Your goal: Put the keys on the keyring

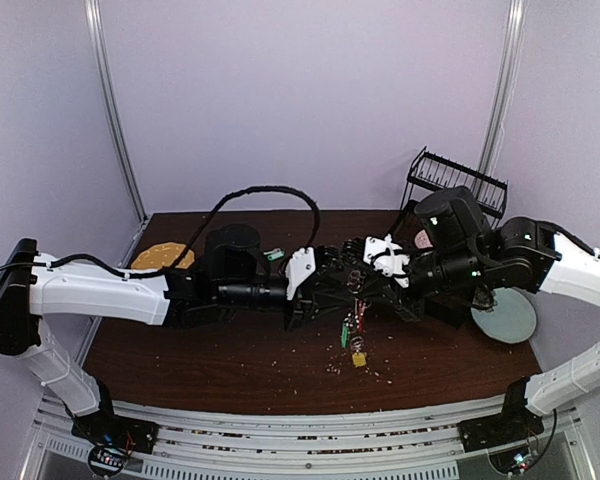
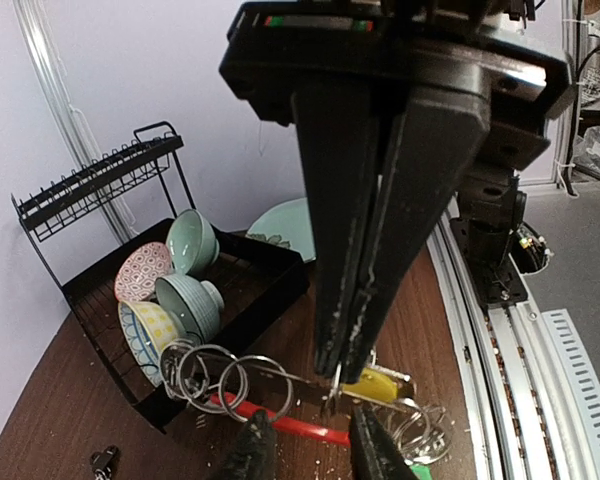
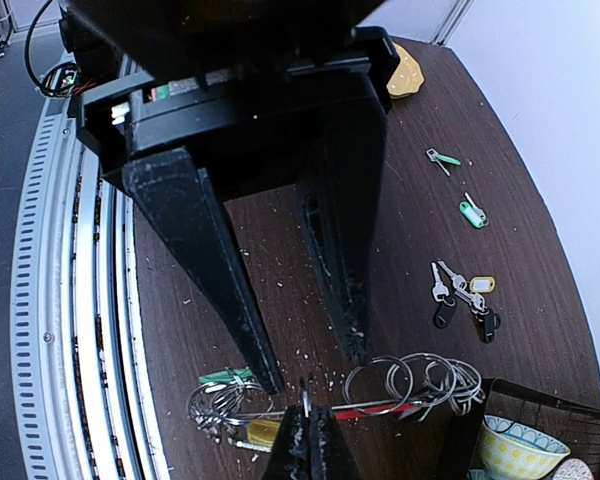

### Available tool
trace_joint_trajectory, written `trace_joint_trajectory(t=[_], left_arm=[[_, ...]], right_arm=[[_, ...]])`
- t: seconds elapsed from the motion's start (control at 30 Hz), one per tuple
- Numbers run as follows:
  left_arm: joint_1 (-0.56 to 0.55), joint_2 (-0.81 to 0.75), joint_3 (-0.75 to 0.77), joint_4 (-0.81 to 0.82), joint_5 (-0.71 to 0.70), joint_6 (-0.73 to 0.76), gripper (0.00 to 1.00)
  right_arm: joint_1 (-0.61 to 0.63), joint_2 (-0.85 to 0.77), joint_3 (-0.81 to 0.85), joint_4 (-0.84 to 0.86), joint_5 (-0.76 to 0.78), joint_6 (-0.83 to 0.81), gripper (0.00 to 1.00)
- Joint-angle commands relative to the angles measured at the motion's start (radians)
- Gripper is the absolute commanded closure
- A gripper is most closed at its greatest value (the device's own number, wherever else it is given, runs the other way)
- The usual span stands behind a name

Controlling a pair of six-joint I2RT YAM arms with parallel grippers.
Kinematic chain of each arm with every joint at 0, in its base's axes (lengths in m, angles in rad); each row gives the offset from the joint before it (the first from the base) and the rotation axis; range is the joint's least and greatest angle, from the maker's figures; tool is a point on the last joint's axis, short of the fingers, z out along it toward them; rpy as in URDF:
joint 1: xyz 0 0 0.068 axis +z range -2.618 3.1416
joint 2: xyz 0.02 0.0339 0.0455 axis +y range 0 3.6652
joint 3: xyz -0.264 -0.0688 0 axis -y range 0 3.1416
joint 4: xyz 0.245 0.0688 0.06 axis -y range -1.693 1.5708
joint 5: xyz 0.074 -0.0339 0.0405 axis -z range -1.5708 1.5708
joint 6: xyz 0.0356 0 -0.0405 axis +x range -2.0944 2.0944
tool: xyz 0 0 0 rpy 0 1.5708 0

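The keyring is held above the table between the two grippers. Its red arc (image 2: 290, 425) and thin silver part show in both wrist views, the arc also in the right wrist view (image 3: 375, 411). Several silver split rings (image 2: 210, 375) hang on it. A bunch of keys with a green tag (image 3: 215, 376) and a yellow tag (image 2: 380, 385) hangs at one end, and also shows from above (image 1: 356, 338). My right gripper (image 3: 308, 435) is shut on a small silver ring (image 3: 305, 400) at the keyring. My left gripper (image 2: 310, 450) is open, its fingertips either side of the red arc.
Loose on the table lie two green-tagged keys (image 3: 444, 158) (image 3: 471, 213) and a small bunch with black-headed keys (image 3: 465, 295). A black dish rack (image 2: 220, 290) holds bowls at the right. A pale plate (image 1: 504, 316) lies near it. A yellow round object (image 1: 160, 256) lies back left.
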Motion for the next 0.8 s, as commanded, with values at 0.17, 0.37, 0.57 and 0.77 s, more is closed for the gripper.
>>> trace_joint_trajectory(t=[0.17, 0.37, 0.57, 0.77], left_arm=[[-0.002, -0.009, -0.005, 0.131, 0.026, -0.010, 0.87], [-0.005, 0.000, 0.012, 0.096, 0.025, 0.004, 1.00], [-0.022, -0.024, -0.021, 0.159, -0.009, 0.008, 1.00], [-0.028, -0.048, -0.116, 0.374, -0.018, -0.026, 1.00]], right_arm=[[0.012, -0.011, 0.006, 0.040, -0.008, -0.003, 1.00], [0.013, -0.012, 0.006, 0.044, -0.013, -0.007, 1.00], [0.001, -0.060, -0.056, 0.148, -0.032, 0.044, 0.87], [-0.127, -0.154, -0.198, 0.357, -0.268, 0.140, 0.65]])
